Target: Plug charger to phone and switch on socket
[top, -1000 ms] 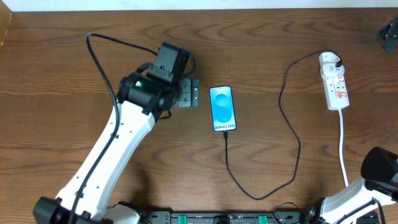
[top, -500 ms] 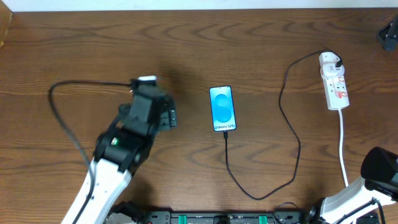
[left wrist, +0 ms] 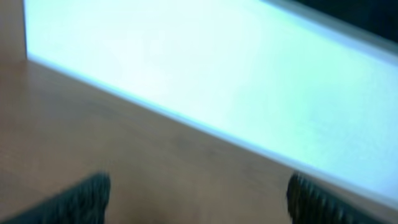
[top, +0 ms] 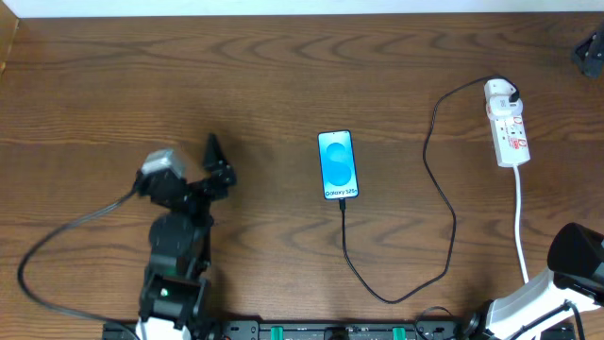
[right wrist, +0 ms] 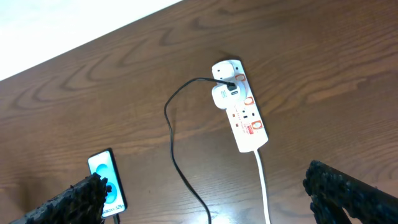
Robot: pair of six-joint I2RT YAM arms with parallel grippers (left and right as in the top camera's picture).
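The phone [top: 338, 165] lies face up at the table's middle, its cyan screen lit. The black charger cable [top: 444, 255] is plugged into the phone's near end, loops toward the front and runs up to the white adapter [top: 505, 93], which sits in the white socket strip [top: 510, 132] at the far right. My left gripper [top: 222, 162] is open and empty, left of the phone and apart from it. In the right wrist view my right gripper [right wrist: 205, 193] is open and empty, high above the strip [right wrist: 245, 118], the cable [right wrist: 174, 146] and the phone [right wrist: 109, 180].
The strip's white cord [top: 521, 217] runs toward the front edge at the right. A dark object [top: 590, 52] sits at the far right corner. The left wrist view is blurred, showing the wooden table [left wrist: 124, 143] and a pale wall [left wrist: 217, 68].
My left arm has pulled back from beside the phone to the front left, with its gripper open. The phone, cable and strip have not moved.
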